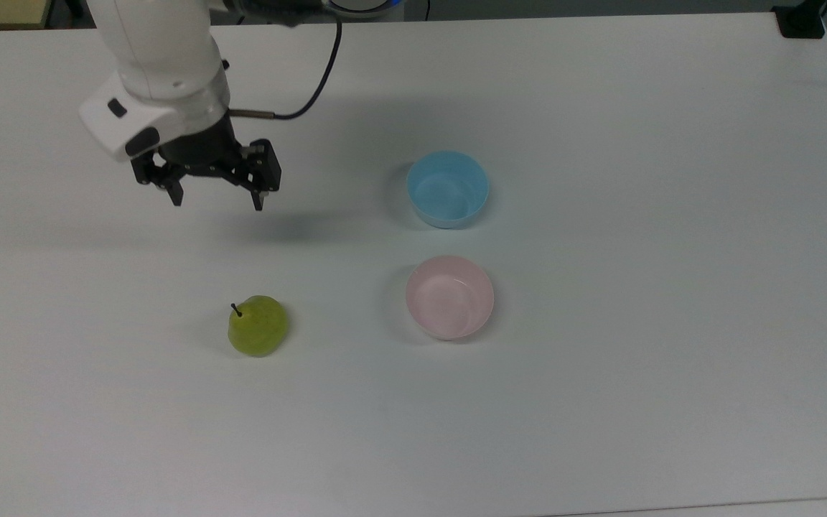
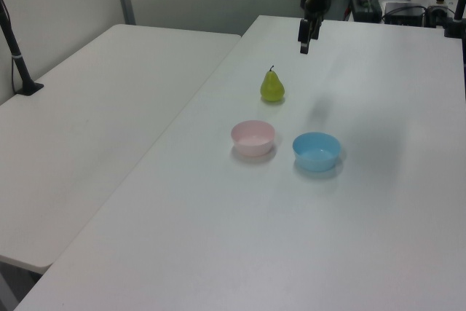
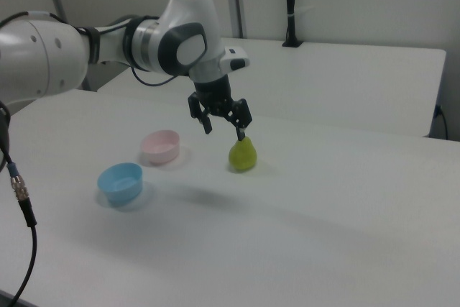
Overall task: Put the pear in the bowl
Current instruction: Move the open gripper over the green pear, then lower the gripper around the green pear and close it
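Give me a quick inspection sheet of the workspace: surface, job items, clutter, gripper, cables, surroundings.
Surface: white table, bare apart from three items.
Job's things: pear upright on the table, stem up, untouched; pink bowl empty, to the top view's right of the pear, apart from it.
Clutter: light blue bowl, empty, beside the pink bowl, not touching.
Gripper: gripper open, holding nothing, in the air short of the pear.
Cables: black cable running from the wrist off the table's far edge.
Surroundings: second white table alongside; black post standing on it.
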`<state>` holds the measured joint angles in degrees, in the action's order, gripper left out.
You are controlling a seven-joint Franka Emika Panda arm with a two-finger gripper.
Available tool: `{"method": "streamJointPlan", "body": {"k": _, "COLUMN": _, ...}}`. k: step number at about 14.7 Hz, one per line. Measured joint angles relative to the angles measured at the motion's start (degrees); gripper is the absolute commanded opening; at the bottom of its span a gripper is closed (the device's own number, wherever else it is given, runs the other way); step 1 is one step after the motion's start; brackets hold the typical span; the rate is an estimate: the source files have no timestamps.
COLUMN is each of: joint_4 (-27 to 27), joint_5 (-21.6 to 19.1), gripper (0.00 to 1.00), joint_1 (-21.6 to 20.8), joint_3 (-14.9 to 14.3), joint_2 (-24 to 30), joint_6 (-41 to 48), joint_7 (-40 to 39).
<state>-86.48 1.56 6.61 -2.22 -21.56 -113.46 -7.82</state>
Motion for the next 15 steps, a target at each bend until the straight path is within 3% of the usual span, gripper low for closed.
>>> {"method": "streamJointPlan", "body": {"k": 15, "joint_4": 0.0, "joint_5": 0.0, "gripper": 1.0, "joint_1": -2.0, "joint_3": 0.9, "joint_2": -12.0, "joint_6": -23.3, "joint_7": 0.1}}
